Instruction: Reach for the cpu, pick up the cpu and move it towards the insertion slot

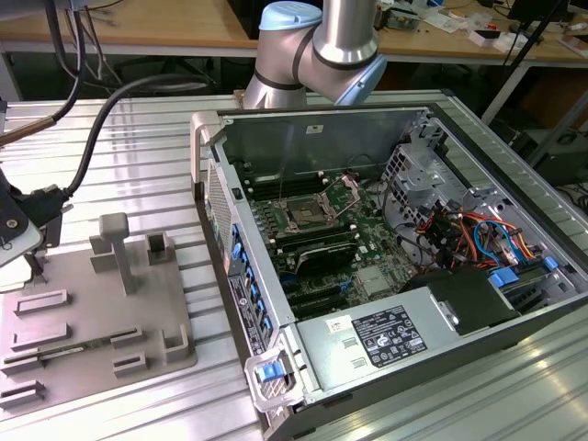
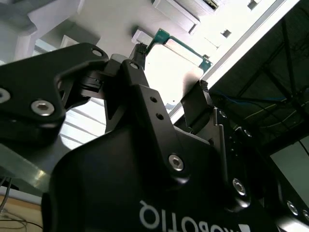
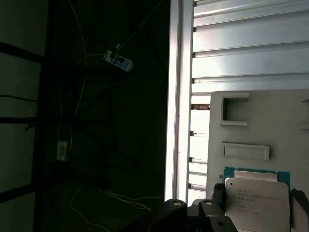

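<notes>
The cpu [image 3: 256, 195] is a flat silvery square on a green board, and it sits between my gripper's [image 3: 257, 199] two black fingers, which press on its opposite edges. In the second wrist view the same cpu [image 2: 174, 67] shows bright between the fingers [image 2: 139, 54], over the grey tray. In the exterior view my gripper [image 1: 33, 265] is at the far left edge, low over the tray [image 1: 101, 322]. The insertion slot [image 1: 303, 216], a metal-framed socket with a dark centre, lies on the motherboard inside the open computer case, well off to the exterior view's right.
The open computer case [image 1: 386, 349] has raised walls, cables and a drive cage. Upright grey fixtures [image 1: 117, 243] stand on the tray, and a thin green memory stick [image 1: 69, 349] lies in it. The ribbed metal table [image 3: 251, 43] ends at an edge beside the tray.
</notes>
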Controlling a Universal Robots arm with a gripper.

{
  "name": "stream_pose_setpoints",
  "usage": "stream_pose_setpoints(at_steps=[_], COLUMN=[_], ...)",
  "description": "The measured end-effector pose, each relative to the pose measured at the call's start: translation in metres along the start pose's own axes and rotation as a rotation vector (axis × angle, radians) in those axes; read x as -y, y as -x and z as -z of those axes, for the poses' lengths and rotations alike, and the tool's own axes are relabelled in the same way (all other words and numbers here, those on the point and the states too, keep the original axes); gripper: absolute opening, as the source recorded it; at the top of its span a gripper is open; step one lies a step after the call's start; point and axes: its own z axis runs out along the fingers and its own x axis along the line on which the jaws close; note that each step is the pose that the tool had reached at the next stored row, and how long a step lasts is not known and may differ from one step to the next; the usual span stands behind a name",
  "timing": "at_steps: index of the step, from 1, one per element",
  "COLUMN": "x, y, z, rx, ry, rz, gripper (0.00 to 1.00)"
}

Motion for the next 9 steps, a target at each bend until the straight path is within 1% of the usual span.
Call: stream_pose_setpoints(at_steps=[9], x=[-0.0004], y=[-0.0001], z=[0.0122], rx=[0.0], ry=[0.0008], rz=[0.0], gripper=[0.55])
